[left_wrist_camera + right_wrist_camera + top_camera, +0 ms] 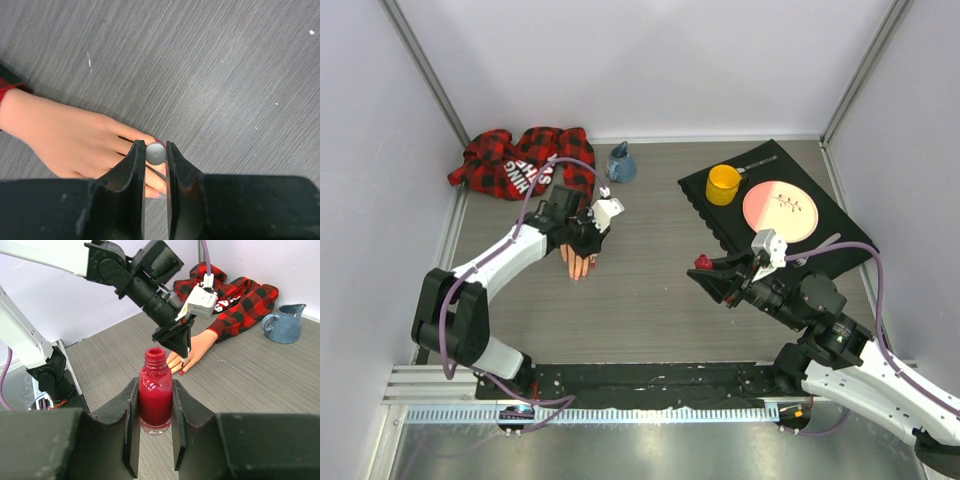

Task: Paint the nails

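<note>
Red nails (159, 142) beneath left fingers (131, 172)

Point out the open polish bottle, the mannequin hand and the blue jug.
polish bottle (155, 397): right wrist view, on its red glass body.
mannequin hand (65, 137): left wrist view, on the back of the hand.
blue jug (621, 164): top external view, on its body.

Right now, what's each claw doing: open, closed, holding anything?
Left claw: closed on the brush cap, over the mannequin hand.
Right claw: closed on the open polish bottle.
</note>
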`<state>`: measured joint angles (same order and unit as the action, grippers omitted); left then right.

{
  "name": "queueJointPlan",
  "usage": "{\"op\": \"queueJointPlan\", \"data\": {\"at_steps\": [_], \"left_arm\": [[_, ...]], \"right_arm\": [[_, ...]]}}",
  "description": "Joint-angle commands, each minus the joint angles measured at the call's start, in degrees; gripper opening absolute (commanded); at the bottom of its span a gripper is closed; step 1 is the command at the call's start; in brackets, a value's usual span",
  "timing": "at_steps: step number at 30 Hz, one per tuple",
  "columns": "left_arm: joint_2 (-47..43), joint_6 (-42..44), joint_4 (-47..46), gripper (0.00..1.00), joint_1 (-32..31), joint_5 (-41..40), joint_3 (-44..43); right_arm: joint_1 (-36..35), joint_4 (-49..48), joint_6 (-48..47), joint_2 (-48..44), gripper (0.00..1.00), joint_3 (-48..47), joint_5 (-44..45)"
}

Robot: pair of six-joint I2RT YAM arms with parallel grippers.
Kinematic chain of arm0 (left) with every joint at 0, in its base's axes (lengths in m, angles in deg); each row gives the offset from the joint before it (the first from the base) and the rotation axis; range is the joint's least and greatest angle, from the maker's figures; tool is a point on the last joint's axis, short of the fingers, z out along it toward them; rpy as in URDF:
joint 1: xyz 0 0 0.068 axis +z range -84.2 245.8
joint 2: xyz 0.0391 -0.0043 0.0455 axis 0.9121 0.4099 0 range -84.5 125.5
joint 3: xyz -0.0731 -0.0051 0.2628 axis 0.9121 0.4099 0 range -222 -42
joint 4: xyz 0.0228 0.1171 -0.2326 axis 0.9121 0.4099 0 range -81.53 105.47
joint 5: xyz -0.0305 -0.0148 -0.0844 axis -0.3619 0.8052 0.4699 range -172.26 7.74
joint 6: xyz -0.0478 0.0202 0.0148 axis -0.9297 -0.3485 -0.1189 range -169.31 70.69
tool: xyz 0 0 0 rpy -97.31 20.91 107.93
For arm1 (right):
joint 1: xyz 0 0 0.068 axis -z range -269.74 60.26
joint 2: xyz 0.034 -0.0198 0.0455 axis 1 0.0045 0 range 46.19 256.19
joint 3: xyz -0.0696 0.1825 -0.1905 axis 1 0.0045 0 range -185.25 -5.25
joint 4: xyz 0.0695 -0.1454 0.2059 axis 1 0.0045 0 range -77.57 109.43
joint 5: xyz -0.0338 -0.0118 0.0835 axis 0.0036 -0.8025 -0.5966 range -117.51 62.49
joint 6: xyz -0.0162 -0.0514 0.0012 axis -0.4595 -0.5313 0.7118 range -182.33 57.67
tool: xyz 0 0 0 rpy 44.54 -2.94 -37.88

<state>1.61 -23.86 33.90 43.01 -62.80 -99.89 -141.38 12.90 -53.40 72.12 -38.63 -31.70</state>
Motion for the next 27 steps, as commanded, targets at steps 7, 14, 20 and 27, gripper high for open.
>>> {"op": "queueJointPlan", "data": {"at_steps": [7, 14, 20, 27], "left_arm": [[-0.3, -0.8, 0.3, 0.0, -0.2, 0.3, -1.3], [1.6, -0.7, 0.6, 0.0, -0.8, 0.3, -1.3], [2.0, -0.8, 1.0, 0.0, -1.4, 0.2, -1.1], [2.8, -0.7, 0.9, 0.0, -1.6, -0.2, -0.9]], "right_arm": [[0.0, -3.6, -0.2, -0.1, 0.01, 0.3, -0.3], [0.0, -3.5, -0.1, -0.4, 0.01, 0.3, -0.4], [0.0, -3.5, -0.1, -0.4, 0.01, 0.3, -0.4], [0.0, -3.4, -0.1, -0.2, 0.01, 0.1, -0.6]]}}
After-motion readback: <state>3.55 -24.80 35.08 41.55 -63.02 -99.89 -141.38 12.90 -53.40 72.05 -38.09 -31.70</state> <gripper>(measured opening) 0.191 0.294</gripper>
